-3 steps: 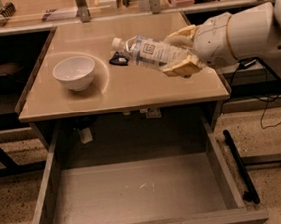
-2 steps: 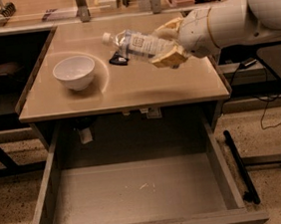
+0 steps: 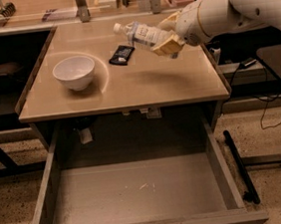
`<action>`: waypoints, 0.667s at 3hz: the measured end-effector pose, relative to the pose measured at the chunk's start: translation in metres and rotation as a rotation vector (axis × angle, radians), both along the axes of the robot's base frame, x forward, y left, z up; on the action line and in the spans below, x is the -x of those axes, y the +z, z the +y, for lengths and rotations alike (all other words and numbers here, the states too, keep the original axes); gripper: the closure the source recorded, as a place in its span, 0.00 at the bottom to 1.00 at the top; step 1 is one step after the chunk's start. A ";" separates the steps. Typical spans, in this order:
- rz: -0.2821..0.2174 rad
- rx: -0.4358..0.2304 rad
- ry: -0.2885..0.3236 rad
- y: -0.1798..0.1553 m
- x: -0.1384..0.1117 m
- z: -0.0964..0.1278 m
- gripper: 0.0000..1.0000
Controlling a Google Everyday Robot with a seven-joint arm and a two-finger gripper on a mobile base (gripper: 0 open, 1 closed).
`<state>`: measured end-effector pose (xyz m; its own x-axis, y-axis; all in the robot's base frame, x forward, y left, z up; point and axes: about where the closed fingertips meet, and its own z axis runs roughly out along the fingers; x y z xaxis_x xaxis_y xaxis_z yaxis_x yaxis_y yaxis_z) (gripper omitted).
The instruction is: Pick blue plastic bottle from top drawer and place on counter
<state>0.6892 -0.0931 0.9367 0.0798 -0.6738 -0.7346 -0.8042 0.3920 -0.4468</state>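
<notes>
- Since a second ago, the gripper (image 3: 169,40) has carried the blue plastic bottle (image 3: 142,33) a little higher and further toward the back of the counter (image 3: 152,85). The bowl and packet have not shifted.
- Its yellowish fingers (image 3: 166,45) are clamped narrowly around the bottle's lower body. The bottle is tilted, with its white cap pointing up and to the left.
- The bottle hangs clear of the surface over the counter's back right part, just beside and above the small black packet (image 3: 121,54).
- The white bowl (image 3: 74,72) sits well apart on the left.
- Judging by the top drawer (image 3: 139,191), which stands pulled open with a bare bottom, the pick is done and the placing step is in hand.
- The next move likely calls for lowering the bottle onto bare counter to the right of the packet, then opening the fingers.
</notes>
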 end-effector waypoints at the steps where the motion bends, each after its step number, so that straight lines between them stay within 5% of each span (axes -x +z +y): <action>1: 0.038 0.016 -0.058 -0.015 -0.022 -0.012 1.00; 2: 0.069 0.081 -0.082 -0.037 -0.035 -0.024 1.00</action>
